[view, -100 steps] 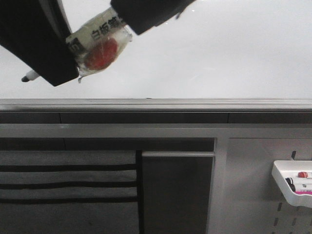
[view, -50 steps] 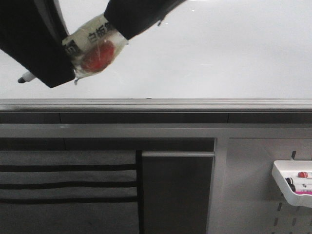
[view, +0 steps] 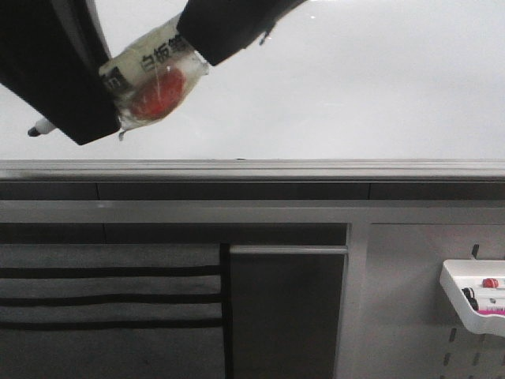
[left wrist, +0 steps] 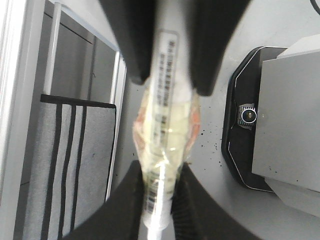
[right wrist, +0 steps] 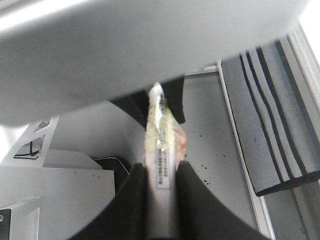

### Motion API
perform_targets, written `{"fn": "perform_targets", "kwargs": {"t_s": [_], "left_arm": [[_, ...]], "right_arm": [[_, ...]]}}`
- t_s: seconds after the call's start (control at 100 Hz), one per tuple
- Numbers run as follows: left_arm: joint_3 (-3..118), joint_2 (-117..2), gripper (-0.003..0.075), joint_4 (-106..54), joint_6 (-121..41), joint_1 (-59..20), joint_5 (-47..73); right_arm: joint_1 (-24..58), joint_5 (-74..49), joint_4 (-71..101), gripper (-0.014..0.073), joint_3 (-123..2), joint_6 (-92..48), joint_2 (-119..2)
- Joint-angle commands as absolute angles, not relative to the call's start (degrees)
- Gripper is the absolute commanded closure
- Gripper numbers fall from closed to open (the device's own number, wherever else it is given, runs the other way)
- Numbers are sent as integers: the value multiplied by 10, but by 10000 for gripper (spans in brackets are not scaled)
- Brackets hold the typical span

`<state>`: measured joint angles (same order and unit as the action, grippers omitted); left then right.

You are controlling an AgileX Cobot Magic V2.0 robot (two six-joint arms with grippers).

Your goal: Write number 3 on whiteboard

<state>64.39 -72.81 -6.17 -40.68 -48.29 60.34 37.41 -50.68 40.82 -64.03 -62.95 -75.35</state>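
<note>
The whiteboard fills the upper part of the front view, glossy and white, with a grey rail along its lower edge. The number 3 is out of view. A white marker with black print, wrapped mid-length in clear tape over a red lump, hangs in front of the board at upper left. Its dark tip points left. My left gripper is shut on the marker near the tip end. My right gripper is shut on the other end.
Below the rail are grey panels and a striped grey cloth. A small white tray with spare markers hangs at the lower right. The wrist views show a speckled grey floor and part of the robot base.
Both grippers and the marker have shifted slightly to the left; the tip sits a little further left and lower along the board.
</note>
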Motion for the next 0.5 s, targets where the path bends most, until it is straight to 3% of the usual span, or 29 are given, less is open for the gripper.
{"fn": "perform_targets", "kwargs": {"t_s": [0.0, 0.14, 0.36, 0.49], "left_arm": [[663, -713, 737, -69, -402, -487, 580], [663, -713, 662, -68, -402, -487, 580], [663, -712, 370, -43, -394, -487, 574], [664, -705, 351, 11, -339, -485, 563]], "right_arm": [[374, -498, 430, 641, -660, -634, -741], [374, -498, 430, 641, -660, -634, -741], [372, -498, 430, 641, -660, -634, -741], [372, -488, 424, 641, -660, -627, -737]]}}
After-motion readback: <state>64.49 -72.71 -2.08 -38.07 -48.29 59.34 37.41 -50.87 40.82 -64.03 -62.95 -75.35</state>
